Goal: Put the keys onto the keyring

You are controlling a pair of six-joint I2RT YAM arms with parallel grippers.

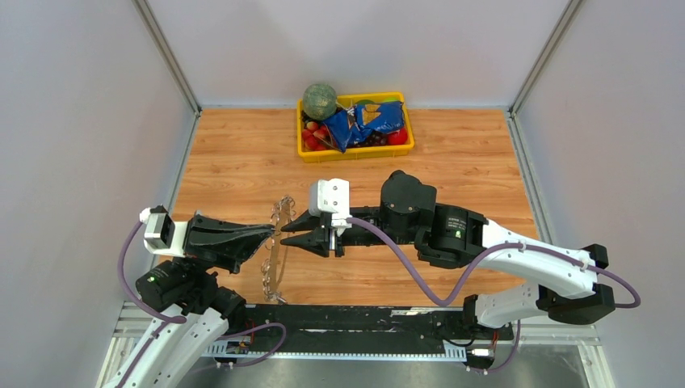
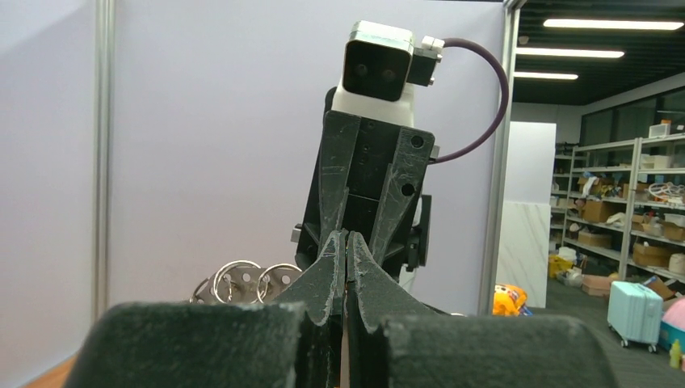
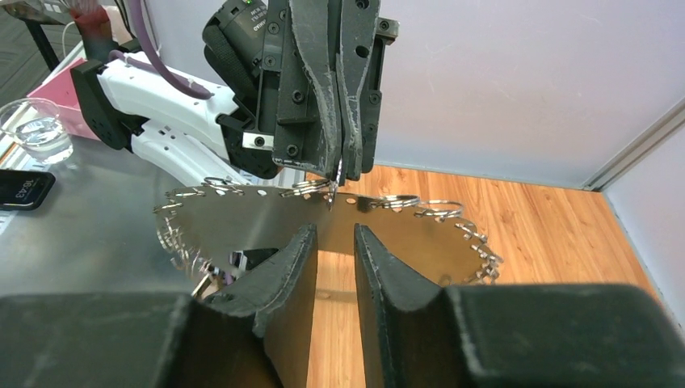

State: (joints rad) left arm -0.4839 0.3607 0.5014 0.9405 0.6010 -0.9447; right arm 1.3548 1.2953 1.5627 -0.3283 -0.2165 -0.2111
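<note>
Keyring point(image 1: 277, 267), where's it at? (mo)

Held up on edge over the table point(image 1: 485, 162), right between the two arms. The left gripper point(image 1: 271, 232) is clamped tight on its rim. (jay)

And the right gripper point(image 1: 284, 233)? (mo)

Pointing at the ring's flat face, just beside it. Fingers are a narrow gap apart, and I can't see anything between them. (jay)

Robotics lab, white-panelled test booth point(image 1: 355, 48), warehouse shelving point(image 2: 622, 174) with boxes point(image 2: 599, 212), ceiling strip lights point(image 2: 614, 24)
</note>
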